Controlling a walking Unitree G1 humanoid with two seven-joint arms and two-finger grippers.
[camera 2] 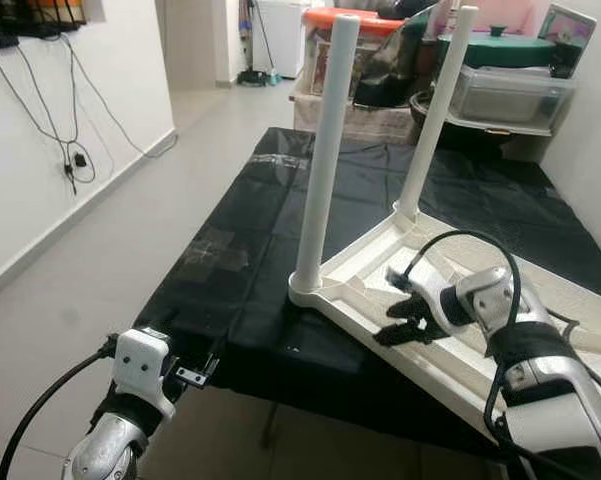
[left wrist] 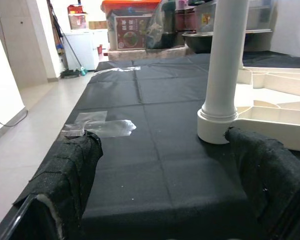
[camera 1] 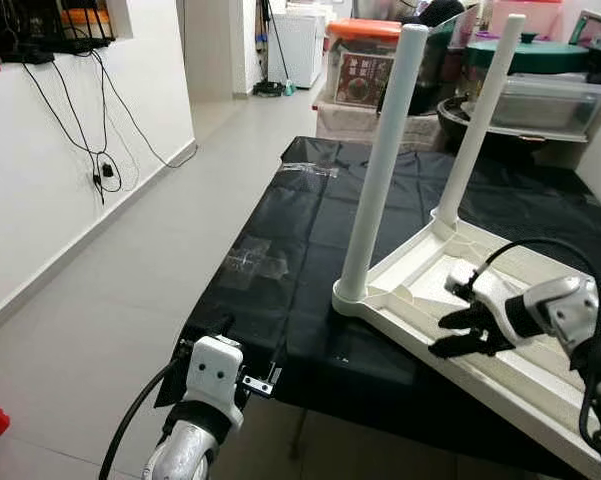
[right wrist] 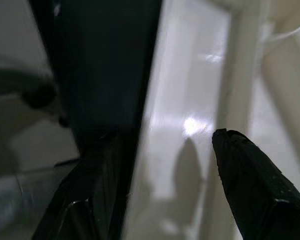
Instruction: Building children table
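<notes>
The open right gripper (camera 2: 405, 310) hovered over the upturned tabletop (camera 2: 375, 275), legs (camera 2: 323, 160) upright just left; the left gripper (left wrist: 159, 185), also open, hung nearer.

One white tabletop (camera 1: 500, 330), upturned; two white legs (camera 1: 382, 165) (camera 1: 477, 125) fitted; two tape patches (camera 1: 252, 262) (camera 1: 310, 170); one black cloth (camera 1: 280, 300).

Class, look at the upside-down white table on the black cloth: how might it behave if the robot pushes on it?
The white table looks like rigid ribbed plastic, so probably stiff and fairly light. Its near corner seems to overhang the black cloth edge, so a push might slide or tip it. The two upright legs add leverage for tipping. The right claw hovers above it.
</notes>
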